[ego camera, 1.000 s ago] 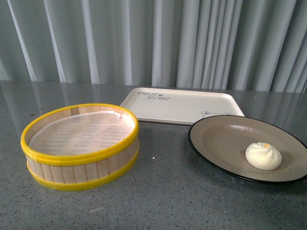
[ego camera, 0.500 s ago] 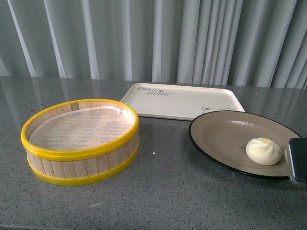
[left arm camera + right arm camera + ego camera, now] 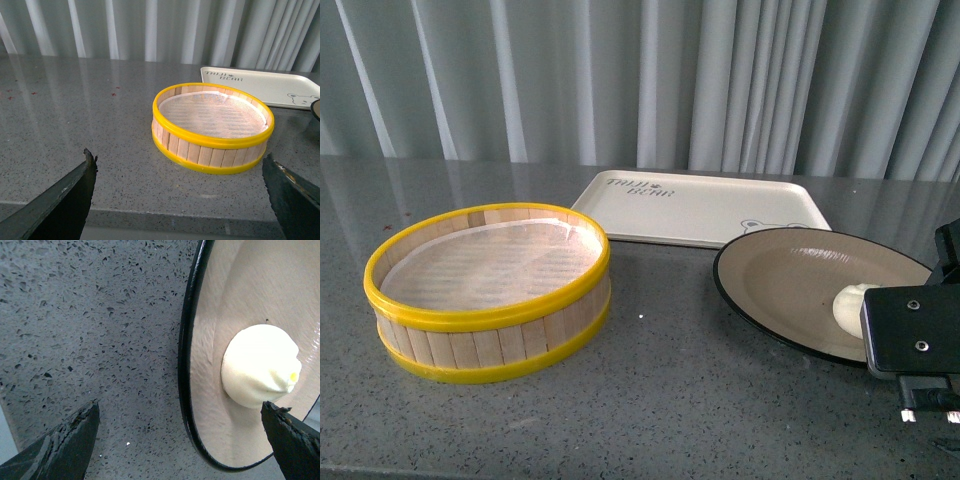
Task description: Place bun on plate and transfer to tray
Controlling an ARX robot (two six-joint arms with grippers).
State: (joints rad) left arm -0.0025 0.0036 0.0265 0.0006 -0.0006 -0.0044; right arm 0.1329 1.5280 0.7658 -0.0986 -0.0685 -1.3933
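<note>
On my far left, my left hand [image 3: 177,156] is held back before the near edge of the grey speckled surface [image 3: 670,400], fingers spread wide and holding nothing. Just ahead of it stands the yellow-rimmed steamer basket [image 3: 487,295], lined with white paper and without a bun in it. Behind and to the right lies the tray [image 3: 700,208], cream-white and bare; its dark lettering runs in two lines, of which the lower seems to read "BEAR", the upper being too small for me to make out, and a little bear face [image 3: 760,228] peeks from its near right corner. The plate [image 3: 790,285] sits in front of that corner, its far rim just overlapping the tray's edge as seen from the front. The bun [image 3: 260,372] rests on the plate's near right part, close to the black rim. My right hand [image 3: 180,405] hovers there, fingers spread, empty, the rim between them. I judge the plate stiff, shallow and probably slick, so I would pinch the rim beside the bun, not over it. The bun looks soft and light; level carrying should keep it from rolling.
</note>
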